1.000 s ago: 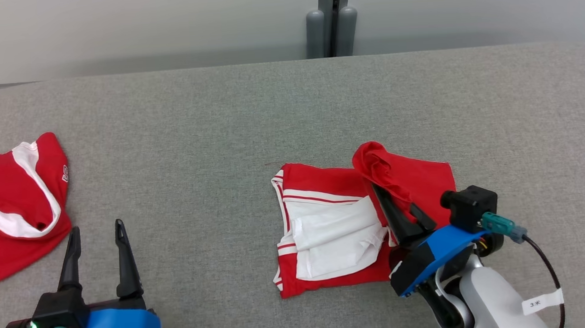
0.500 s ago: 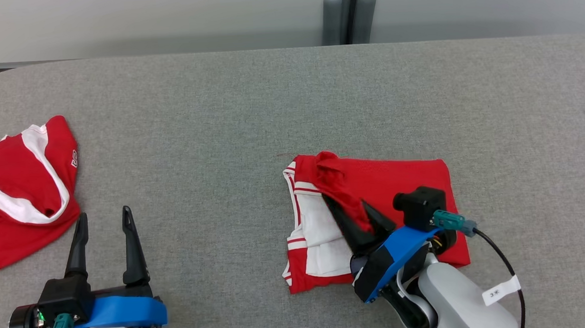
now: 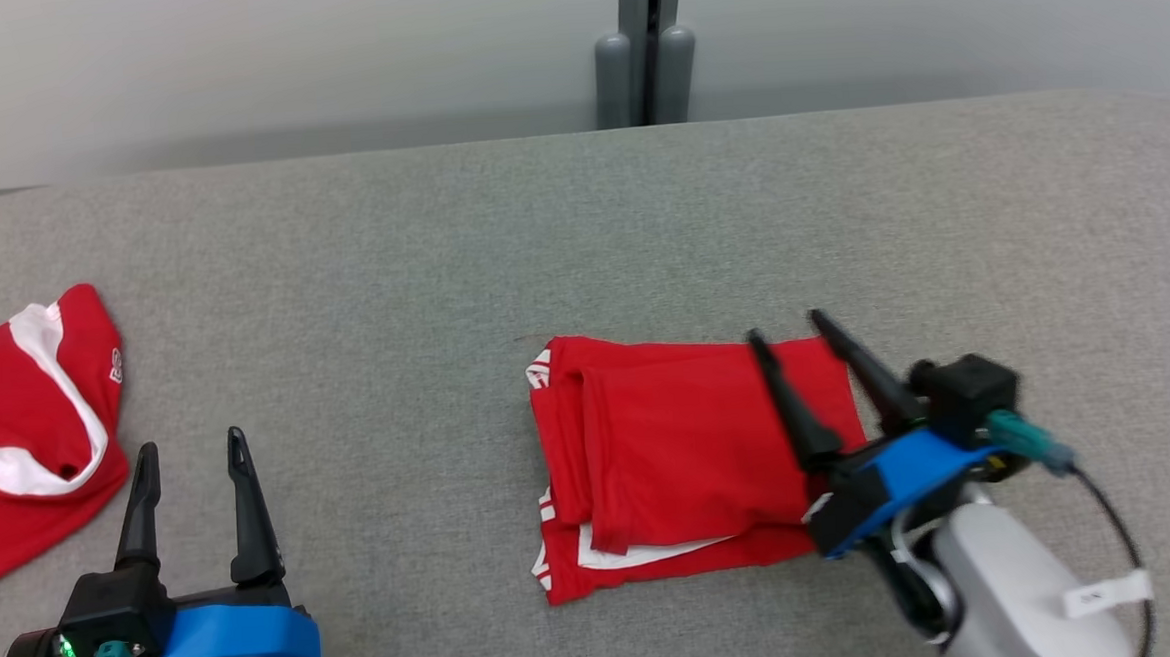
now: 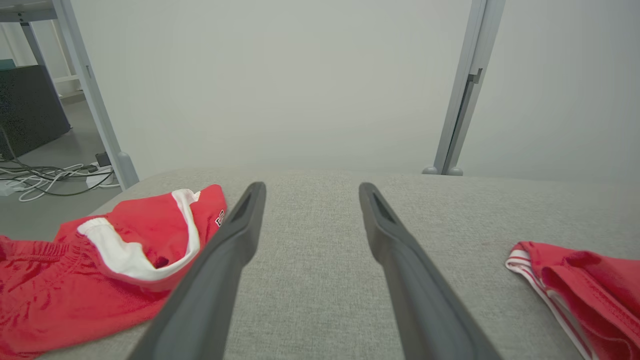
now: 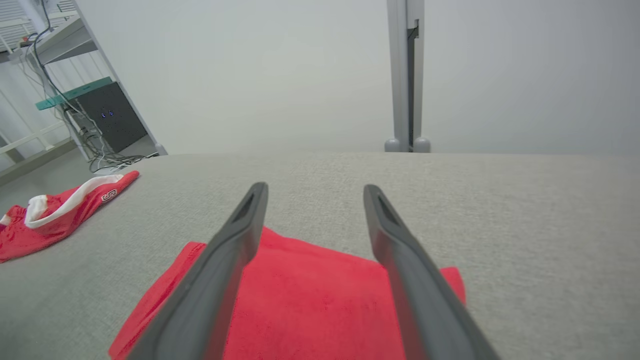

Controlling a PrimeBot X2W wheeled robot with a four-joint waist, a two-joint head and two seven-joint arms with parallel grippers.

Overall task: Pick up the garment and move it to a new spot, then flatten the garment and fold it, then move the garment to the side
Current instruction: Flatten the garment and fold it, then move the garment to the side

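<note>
The garment (image 3: 682, 454) is red with white trim and lies folded into a flat rectangle on the grey table, right of centre. Its left edge reaches into the left wrist view (image 4: 580, 285), and it spreads under my fingers in the right wrist view (image 5: 310, 300). Above the garment's right end my right gripper (image 3: 785, 326) is open, nothing between its fingers, tips pointing away from me. My left gripper (image 3: 191, 451) stands open and empty near the front left of the table, fingers (image 4: 235, 240) over bare cloth.
A second red and white garment (image 3: 19, 428) lies crumpled at the table's left edge, also in the left wrist view (image 4: 115, 260) and right wrist view (image 5: 55, 210). A grey post (image 3: 642, 45) stands behind the table's far edge. Cables and a dark cabinet (image 5: 107, 117) sit off the left side.
My right gripper carried the red flap leftward over the white part, then opened and drew back to the right. The garment now lies folded. The head camera shifted slightly.
</note>
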